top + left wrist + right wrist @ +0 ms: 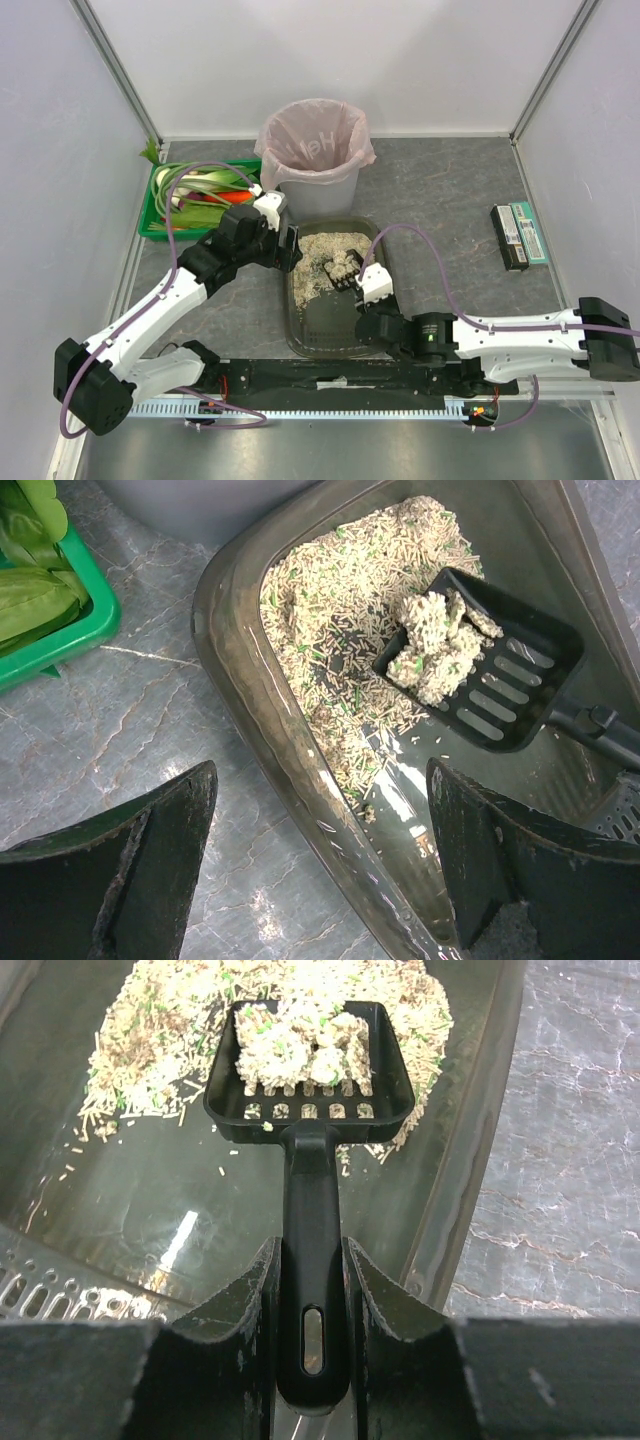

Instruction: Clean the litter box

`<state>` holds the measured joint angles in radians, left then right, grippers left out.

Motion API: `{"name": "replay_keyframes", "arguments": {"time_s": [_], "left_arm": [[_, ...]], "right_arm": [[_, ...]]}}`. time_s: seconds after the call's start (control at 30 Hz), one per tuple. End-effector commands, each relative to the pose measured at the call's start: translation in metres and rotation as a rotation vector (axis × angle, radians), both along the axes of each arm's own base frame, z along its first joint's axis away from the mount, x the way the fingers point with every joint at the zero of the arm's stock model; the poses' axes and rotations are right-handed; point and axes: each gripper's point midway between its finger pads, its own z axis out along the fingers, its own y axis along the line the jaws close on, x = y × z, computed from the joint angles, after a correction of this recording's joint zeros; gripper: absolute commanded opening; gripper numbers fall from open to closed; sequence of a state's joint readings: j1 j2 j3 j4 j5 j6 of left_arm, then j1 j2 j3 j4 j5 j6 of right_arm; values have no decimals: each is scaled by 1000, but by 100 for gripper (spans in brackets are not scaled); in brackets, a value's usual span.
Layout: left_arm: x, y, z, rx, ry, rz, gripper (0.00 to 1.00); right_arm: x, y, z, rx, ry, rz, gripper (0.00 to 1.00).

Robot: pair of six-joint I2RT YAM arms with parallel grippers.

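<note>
The litter box [322, 335] is a dark olive tray at the table's middle, with beige litter [322, 255] heaped at its far end. My right gripper [310, 1252] is shut on the handle of a black slotted scoop [310, 1190]. The scoop head is raised a little over the litter pile and carries pale clumps [290, 1045]. In the top view the right gripper [372, 288] is over the tray's right half. My left gripper [322, 785] is open and astride the tray's left rim [270, 740], one finger over the table and one over the tray floor. It holds nothing.
A grey bin with a pink bag [312, 150] stands just behind the litter box. A green crate of vegetables [195, 200] sits at the back left, close to the left arm. Two flat boxes [520, 235] lie at the right.
</note>
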<state>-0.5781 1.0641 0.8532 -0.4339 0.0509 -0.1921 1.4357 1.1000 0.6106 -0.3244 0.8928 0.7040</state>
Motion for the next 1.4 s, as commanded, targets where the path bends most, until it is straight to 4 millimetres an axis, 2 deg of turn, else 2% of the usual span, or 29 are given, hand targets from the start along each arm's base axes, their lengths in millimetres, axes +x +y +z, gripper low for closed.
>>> {"name": "replay_keyframes", "arguments": {"time_s": [0.0,0.07,0.1,0.13,0.17,0.2,0.23,0.27,0.3,0.33,0.37,0.4,0.43,0.47,0.5,0.53,0.57,0.63,0.67,0.8,0.87,0.97,1.0,1.03,1.13,1.2,1.27,1.33,1.37], "left_arm": [[9,-1,9,0,-63,-6,91],[9,-1,9,2,-61,-9,91],[9,-1,9,1,-58,-9,91],[9,-1,11,-3,-62,-8,91],[8,-1,11,-5,-62,-10,91],[8,-1,11,-6,-65,-9,91],[9,0,12,-3,-68,-6,91],[9,1,11,0,-68,-3,91],[9,1,12,1,-71,-2,91],[9,1,13,-2,-72,-1,91],[9,1,15,-8,-78,-1,91],[9,1,16,-13,-80,-1,91],[8,0,16,-18,-79,-6,91],[9,0,16,-19,-79,-4,91],[9,0,17,-22,-78,-5,91],[9,0,17,-24,-77,-6,91],[9,1,16,-21,-75,-2,91],[9,2,17,-18,-80,4,91],[10,3,17,-18,-82,5,91],[10,4,16,-11,-81,10,91],[10,6,13,-1,-80,15,91],[11,8,14,6,-88,24,91],[13,9,16,8,-95,29,91],[14,10,17,7,-100,33,91],[16,13,18,8,-107,43,91],[16,13,18,4,-104,42,91],[16,14,17,1,-99,46,91],[16,14,16,1,-97,48,91],[16,14,17,0,-100,49,91]], "right_arm": [[-6,41,30,135,9,119,0],[6,27,32,86,-22,-41,0],[19,-13,27,-33,-84,-179,0],[18,-10,22,-10,-45,-183,0],[13,-3,17,-52,-28,-72,0],[5,42,34,130,-20,56,0],[-6,53,30,145,-1,149,0],[0,46,34,185,-11,50,0],[12,5,21,73,-40,-101,0],[22,-16,27,74,-69,-198,0],[23,-17,21,86,-25,-183,0],[21,11,35,140,-49,-41,0],[10,24,32,195,-29,64,0],[11,26,36,228,-38,45,0],[15,5,26,187,-28,-58,0],[23,-13,26,157,-64,-156,0],[25,-15,29,156,-84,-167,0],[18,0,20,125,-85,-15,0],[13,16,26,193,-90,34,0],[18,7,6,134,-145,-2,0],[13,9,8,102,-157,21,0],[-6,10,18,66,-163,52,0],[-8,8,33,89,-192,14,0],[-22,8,32,85,-190,42,0],[-32,9,43,156,-227,25,0],[-27,1,29,132,-270,-10,0],[-15,-12,34,134,-341,-106,0],[-18,-12,34,119,-317,-84,0],[-22,-7,36,192,-278,-92,0]]}}
